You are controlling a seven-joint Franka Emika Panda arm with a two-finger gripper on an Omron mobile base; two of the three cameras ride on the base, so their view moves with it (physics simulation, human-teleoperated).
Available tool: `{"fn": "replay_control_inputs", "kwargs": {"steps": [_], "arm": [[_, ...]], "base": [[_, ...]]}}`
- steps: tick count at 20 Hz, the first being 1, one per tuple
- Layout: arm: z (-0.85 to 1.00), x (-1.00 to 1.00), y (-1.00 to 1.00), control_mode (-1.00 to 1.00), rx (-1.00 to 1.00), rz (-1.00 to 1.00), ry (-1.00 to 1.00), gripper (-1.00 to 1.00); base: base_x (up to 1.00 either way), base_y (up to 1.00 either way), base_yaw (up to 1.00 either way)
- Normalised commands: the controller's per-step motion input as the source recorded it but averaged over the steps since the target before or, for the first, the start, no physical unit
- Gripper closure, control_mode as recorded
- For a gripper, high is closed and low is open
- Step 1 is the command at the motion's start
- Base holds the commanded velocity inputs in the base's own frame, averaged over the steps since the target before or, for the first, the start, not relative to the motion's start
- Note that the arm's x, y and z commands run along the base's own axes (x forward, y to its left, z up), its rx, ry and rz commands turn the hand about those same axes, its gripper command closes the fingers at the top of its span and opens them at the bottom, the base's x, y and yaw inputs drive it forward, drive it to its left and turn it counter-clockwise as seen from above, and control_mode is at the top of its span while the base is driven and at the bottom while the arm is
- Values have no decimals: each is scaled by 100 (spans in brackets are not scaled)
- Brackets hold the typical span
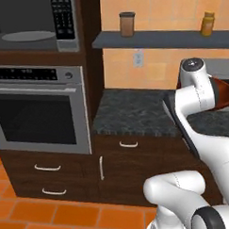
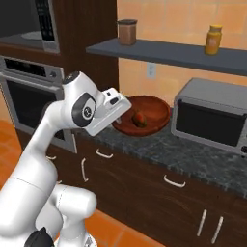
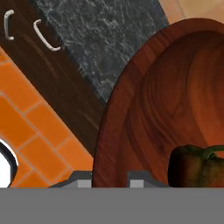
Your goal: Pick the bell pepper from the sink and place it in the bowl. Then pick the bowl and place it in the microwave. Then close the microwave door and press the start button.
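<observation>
- Gripper [image 3: 111,177]: fingertips largely cut off at the bottom of the hand view; jaws clenched on the near rim of the bowl [image 2: 144,115], which passes right between them.
- In the right base view the fingers are hidden behind the white hand; the bowl juts out beyond it, above the dark speckled counter [image 2: 193,154].
- Bell pepper [image 3: 199,166]: lying inside the bowl, just beyond the jaws and off to one side in the hand view; its lower part is cut off. In the right base view it is a small dark lump at the bowl's middle.
- Left base view: the bowl is mostly hidden behind the arm, a red-brown sliver showing at the right edge.
- Microwave [image 1: 34,25]: well away from the jaws, up at top left, cavity open, top cropped. Door cannot be made out.
- Keypad [image 1: 63,17] markings too small to read; oven [image 1: 40,110] panel markings also unreadable.
- Jars on the shelf [image 2: 169,50]: brown jar [image 2: 127,32], yellow jar [image 2: 213,39]; no legible labels.
</observation>
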Motion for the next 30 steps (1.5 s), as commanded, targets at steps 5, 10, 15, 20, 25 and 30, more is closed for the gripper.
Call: {"fn": "replay_control_inputs", "kwargs": {"steps": [5, 10, 15, 20, 25, 30], "arm": [[0, 0, 0, 100, 0, 0, 0, 100], [0, 0, 0, 100, 0, 0, 0, 100], [0, 0, 0, 100, 0, 0, 0, 100], [0, 0, 0, 100, 0, 0, 0, 100], [0, 0, 0, 100, 0, 0, 0, 100], [0, 0, 0, 100, 0, 0, 0, 100]], "base": [[34, 100, -12], [30, 100, -12], [13, 100, -12], [0, 100, -15], [3, 99, -20], [42, 13, -7]]}}
